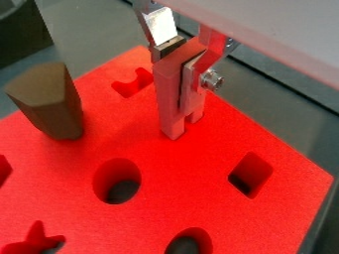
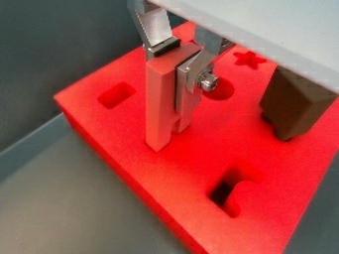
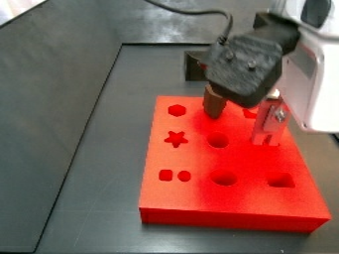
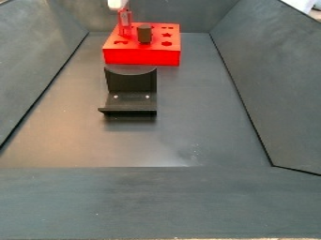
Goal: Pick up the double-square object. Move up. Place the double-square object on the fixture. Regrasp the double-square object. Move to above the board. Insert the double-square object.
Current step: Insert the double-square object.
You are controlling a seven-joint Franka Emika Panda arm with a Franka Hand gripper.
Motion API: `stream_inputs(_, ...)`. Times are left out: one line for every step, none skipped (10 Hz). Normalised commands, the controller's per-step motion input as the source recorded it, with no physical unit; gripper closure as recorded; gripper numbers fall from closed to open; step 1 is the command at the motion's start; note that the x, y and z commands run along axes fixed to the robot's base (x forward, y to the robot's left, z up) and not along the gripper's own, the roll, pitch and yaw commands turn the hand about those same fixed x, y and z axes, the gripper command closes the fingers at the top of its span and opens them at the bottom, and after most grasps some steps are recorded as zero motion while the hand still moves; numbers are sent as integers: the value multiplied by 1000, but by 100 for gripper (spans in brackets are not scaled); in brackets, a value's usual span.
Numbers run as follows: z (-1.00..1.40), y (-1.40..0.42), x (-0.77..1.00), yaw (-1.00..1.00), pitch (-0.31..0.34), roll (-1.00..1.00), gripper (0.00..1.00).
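Pincer (image 1: pixel 183 67): over the board (image 1: pixel 252 223), its silver fingers (image 2: pixel 193 71) clamped on the double-square object (image 2: pixel 161 99). Double-square object: held upright, its lower end touching or just above the board's top face in both wrist views. Brown peg (image 1: pixel 46 99): standing on the board, near the pincer. Fixture (image 4: pixel 128 98): on the floor, just beside the board's edge in a side view.

We count one gripper (image 1: pixel 179 69) above one board (image 3: pixel 239 193), holding one double-square object (image 2: pixel 162 99), with one brown peg (image 1: pixel 47 99) and one fixture (image 4: pixel 129 97).
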Motion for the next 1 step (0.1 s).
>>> stream_inputs(0,0,0,0,0,0,100)
